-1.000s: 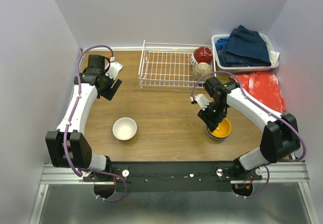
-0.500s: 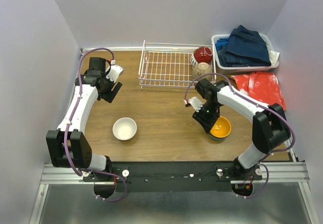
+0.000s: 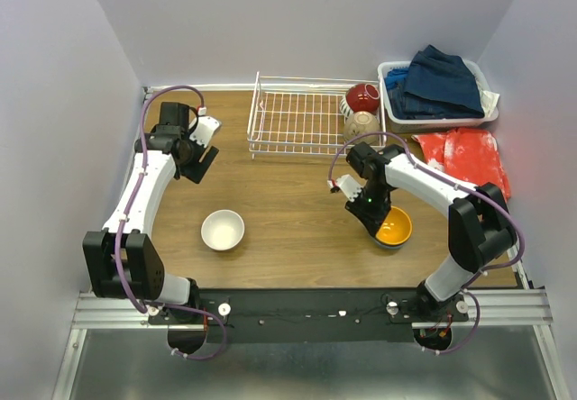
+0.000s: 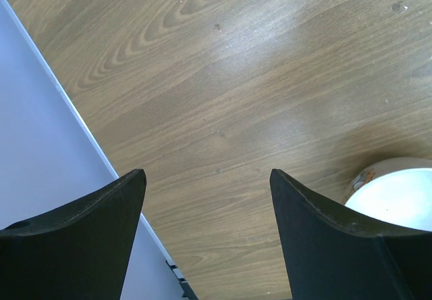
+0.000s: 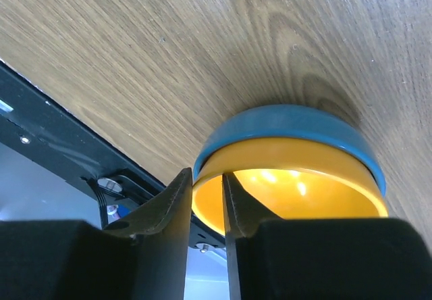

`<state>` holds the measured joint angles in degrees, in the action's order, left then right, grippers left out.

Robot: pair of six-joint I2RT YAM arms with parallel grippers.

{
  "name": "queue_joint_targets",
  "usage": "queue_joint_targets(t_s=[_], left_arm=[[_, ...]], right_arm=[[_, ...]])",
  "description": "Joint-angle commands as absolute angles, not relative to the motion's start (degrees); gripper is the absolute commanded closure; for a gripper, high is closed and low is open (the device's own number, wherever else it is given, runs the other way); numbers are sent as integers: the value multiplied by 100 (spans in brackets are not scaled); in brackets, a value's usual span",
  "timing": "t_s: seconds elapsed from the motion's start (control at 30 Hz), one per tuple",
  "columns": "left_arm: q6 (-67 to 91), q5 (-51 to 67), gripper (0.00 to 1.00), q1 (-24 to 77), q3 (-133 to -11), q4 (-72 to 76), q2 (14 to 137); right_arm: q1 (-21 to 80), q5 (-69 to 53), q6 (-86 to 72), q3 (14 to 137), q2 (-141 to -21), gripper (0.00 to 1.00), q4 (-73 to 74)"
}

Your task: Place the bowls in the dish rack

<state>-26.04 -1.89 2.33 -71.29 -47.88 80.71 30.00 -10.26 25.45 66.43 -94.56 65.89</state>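
- The dish rack [image 3: 302, 119], a white wire grid with low raised sides, is seen at 12 o'clock on the desk [image 3: 288, 204].
- Two bowls are seated at the rack's 3 o'clock end: a red bowl [image 3: 364, 95] with a cream inside, and a tan bowl [image 3: 361, 127] just at 6 o'clock of it.
- An orange bowl [image 3: 395, 229], glossy inside, is nested in a blue bowl [image 5: 290, 123] at 4 o'clock on the desk. Only a blue band is shown around it.
- The rim of the orange bowl is pinched by the right end effector [image 5: 207, 175] at about the stack's 8 o'clock edge, with the fingers drawn close on either side of the rim.
- A white bowl [image 3: 223, 230] is stood upright and alone at 8 o'clock on the desk, well apart from the rack.
- The left end effector [image 4: 206, 177] is spread wide with nothing between its fingers. It is held above bare desk at 10 o'clock.
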Motion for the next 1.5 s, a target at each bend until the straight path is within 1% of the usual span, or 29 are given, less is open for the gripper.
queue_joint_targets(t_s=[0.0, 0.03, 0.1, 0.13, 0.23, 0.4, 0.53, 0.67, 0.77, 0.87, 0.9, 1.0, 1.03, 1.1, 1.13, 1.23, 1.27, 1.3, 1.37, 1.4, 1.47], left_arm=[[-2549, -35, 16, 211, -7180, -4720, 8209], [-2549, -35, 16, 211, -7250, -4728, 8235], [-2540, -35, 17, 211, -7338, -4772, 8340], [-2540, -35, 17, 211, -7400, -4781, 8367], [-2549, -9, 17, 211, -7540, -4790, 8472], [-2540, 202, 18, 220, -7839, -4790, 8745], [-2540, 325, 18, 220, -8217, -4816, 8964], [-2584, 448, 19, 220, -8402, -4764, 9088], [-2593, 597, 19, 220, -8481, -4676, 9132], [-2558, 764, 19, 220, -8718, -4685, 9202], [-2566, 913, 19, 220, -8771, -4658, 9202], [-2549, 1264, 20, 220, -8877, -4439, 9176], [-2514, 1396, 20, 220, -8894, -4386, 9158], [-2453, 1599, 20, 220, -8886, -4219, 9141], [-2400, 1774, 20, 220, -8851, -4167, 9132], [-2294, 1828, 20, 246, -8807, -3921, 9149], [-2155, 1828, 20, 272, -8807, -3807, 9184], [-2084, 1837, 20, 290, -8815, -3771, 9219], [-1847, 1854, 21, 308, -8763, -3631, 9298], [-1750, 1854, 21, 316, -8719, -3552, 9316], [-1627, 1793, 22, 316, -8579, -3411, 9343]], right_arm=[[3032, -747, 2522, 6469, -9440, 73, 6521], [3041, -695, 2531, 6469, -9422, 78, 6530], [3041, -642, 2549, 6538, -9378, 83, 6600], [3041, -589, 2540, 6583, -9352, 91, 6635], [3041, -440, 2557, 6732, -9203, 99, 6828], [3041, -290, 2619, 6969, -8974, 99, 7241], [3041, -238, 2593, 7417, -8886, 99, 7724], [3041, -255, 2453, 8241, -9017, 99, 7954], [3041, -281, 2408, 8577, -9149, 99, 7954], [3041, -325, 2426, 9402, -9482, 100, 7954], [3041, -377, 2426, 10057, -9753, 99, 7945], [3032, -886, 2391, 11010, -10211, 99, 7902], [3032, -1018, 2373, 11604, -10491, 99, 7806], [3032, -1326, 2321, 12135, -10809, 100, 7647], [3024, -1449, 2294, 12755, -11115, 99, 7481], [2945, -2037, 2031, 13585, -11565, 99, 7025], [2849, -2422, 1787, 13866, -11758, 100, 6840], [2787, -2652, 1645, 13843, -11795, 99, 6586], [2524, -3414, 1268, 13450, -11629, 99, 5402], [2418, -3654, 648, 12777, -11541, 99, 4239], [2085, -4373, -136, 12053, -11400, 99, 2942]])
